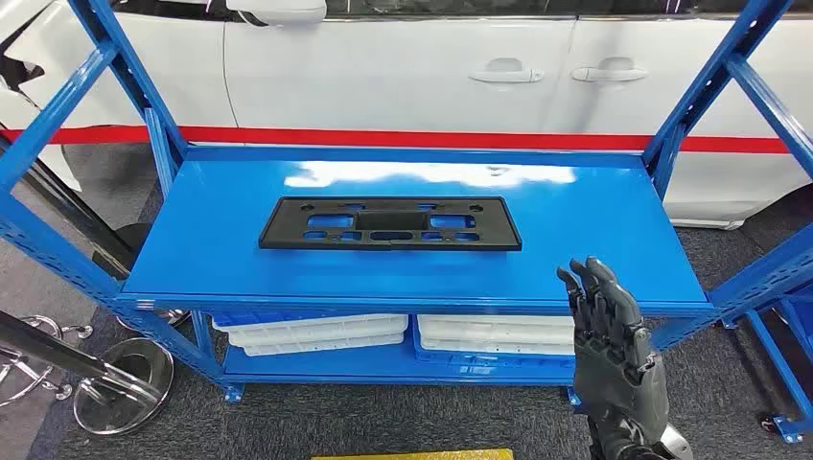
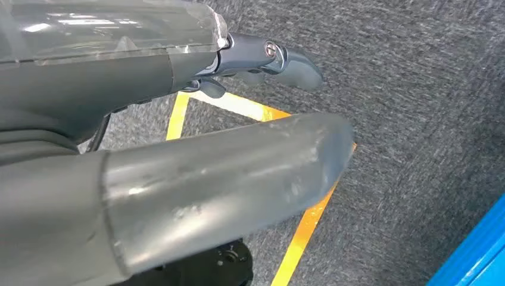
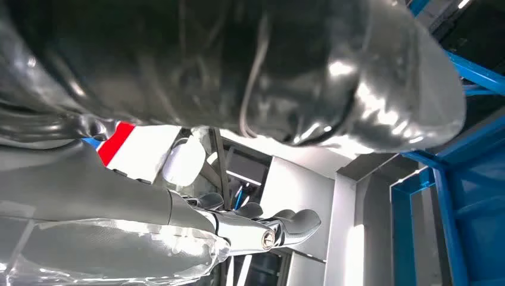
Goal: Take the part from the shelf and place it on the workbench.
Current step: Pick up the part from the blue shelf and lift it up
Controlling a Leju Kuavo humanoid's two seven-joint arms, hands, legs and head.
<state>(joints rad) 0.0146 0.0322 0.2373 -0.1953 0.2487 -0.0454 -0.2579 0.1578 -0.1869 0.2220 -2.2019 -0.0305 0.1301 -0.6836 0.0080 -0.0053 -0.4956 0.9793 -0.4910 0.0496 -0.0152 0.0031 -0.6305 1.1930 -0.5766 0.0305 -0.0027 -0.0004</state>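
Part (image 1: pixel 390 223) lies flat; right robot hand (image 1: pixel 614 340) raised, empty.

A flat black rectangular part (image 1: pixel 390 223) with several cutouts is seen lying lengthwise on the blue shelf (image 1: pixel 614 240), beyond and left of the raised right hand (image 1: pixel 609 331), apart from it.

We saw a white car (image 1: pixel 412 67) with a red stripe (image 1: pixel 422 139) across the top of the frame, behind the blue rack (image 1: pixel 58 259). Light glared on the rack's top board. White trays (image 1: pixel 316 333) sat on the lower level at centre. Grey carpet (image 1: pixel 403 422) covered the floor, with yellow tape (image 1: pixel 412 454) at the bottom edge. Chrome stands (image 1: pixel 115 383) stood at lower left.
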